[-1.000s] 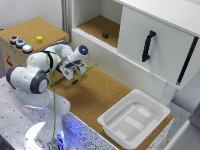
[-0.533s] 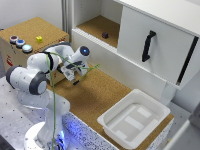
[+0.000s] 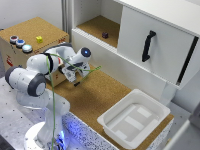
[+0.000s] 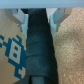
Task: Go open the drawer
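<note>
Exterior view, left to right. Cork-topped light-brown wooden button box [image 3: 30,37] sits at far left; on its top are round buttons [image 3: 20,42] and a small yellow cube [image 3: 39,39]. The drawer [image 3: 59,75], the small light-brown wooden front on that box's near face, is mostly hidden behind the white Panda arm [image 3: 35,75], so I can't tell how far out it is. The gripper [image 3: 70,75] is right at the box front. In the wrist view its two pale fingers [image 4: 20,17] straddle a dark vertical handle [image 4: 37,45], close on both sides; contact is too blurred to confirm. Blue pattern on brown wood [image 4: 12,50] sits beside the handle.

Open cork-floored shelf compartment [image 3: 97,25] holds one small dark object [image 3: 105,35], too small to identify. Large white cabinet panel with a long black handle [image 3: 147,46] is to the right. White plastic tub [image 3: 135,117] on the cork table [image 3: 95,97] has nothing visible inside; the table's near-right corner is cut off.
</note>
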`<state>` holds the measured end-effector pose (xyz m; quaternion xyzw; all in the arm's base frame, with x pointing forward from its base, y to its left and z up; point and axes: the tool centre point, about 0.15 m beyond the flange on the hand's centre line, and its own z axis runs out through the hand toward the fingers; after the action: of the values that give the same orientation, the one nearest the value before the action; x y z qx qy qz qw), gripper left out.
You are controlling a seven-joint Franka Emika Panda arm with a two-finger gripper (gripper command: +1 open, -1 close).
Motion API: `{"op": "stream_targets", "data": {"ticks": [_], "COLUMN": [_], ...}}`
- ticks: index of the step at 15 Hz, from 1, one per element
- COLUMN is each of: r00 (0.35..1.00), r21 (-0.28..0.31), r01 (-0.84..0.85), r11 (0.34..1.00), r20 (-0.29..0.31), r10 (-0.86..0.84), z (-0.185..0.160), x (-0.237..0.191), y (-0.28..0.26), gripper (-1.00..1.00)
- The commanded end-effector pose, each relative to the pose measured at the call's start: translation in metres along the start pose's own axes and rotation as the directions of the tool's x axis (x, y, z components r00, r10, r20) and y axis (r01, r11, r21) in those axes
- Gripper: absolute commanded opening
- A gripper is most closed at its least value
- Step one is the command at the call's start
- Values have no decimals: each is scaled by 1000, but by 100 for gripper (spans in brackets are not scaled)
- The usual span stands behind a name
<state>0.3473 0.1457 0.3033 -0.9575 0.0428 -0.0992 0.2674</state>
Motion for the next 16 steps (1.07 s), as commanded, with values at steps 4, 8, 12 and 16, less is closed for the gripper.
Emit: {"op": "stream_targets", "data": {"ticks": [4, 8, 12, 16], "r00": [1000, 997, 983, 951], "r21": [-27, -84, -147, -199], "r01": [31, 63, 100, 173], "r11": [999, 994, 984, 965], "r20": [-2, -39, -136, -220], "r10": [-31, -66, -120, -216], "z": [-24, -41, -81, -128], "x": [27, 34, 42, 48], "y": [13, 2, -17, -49], "gripper": [100, 100, 100, 100]}}
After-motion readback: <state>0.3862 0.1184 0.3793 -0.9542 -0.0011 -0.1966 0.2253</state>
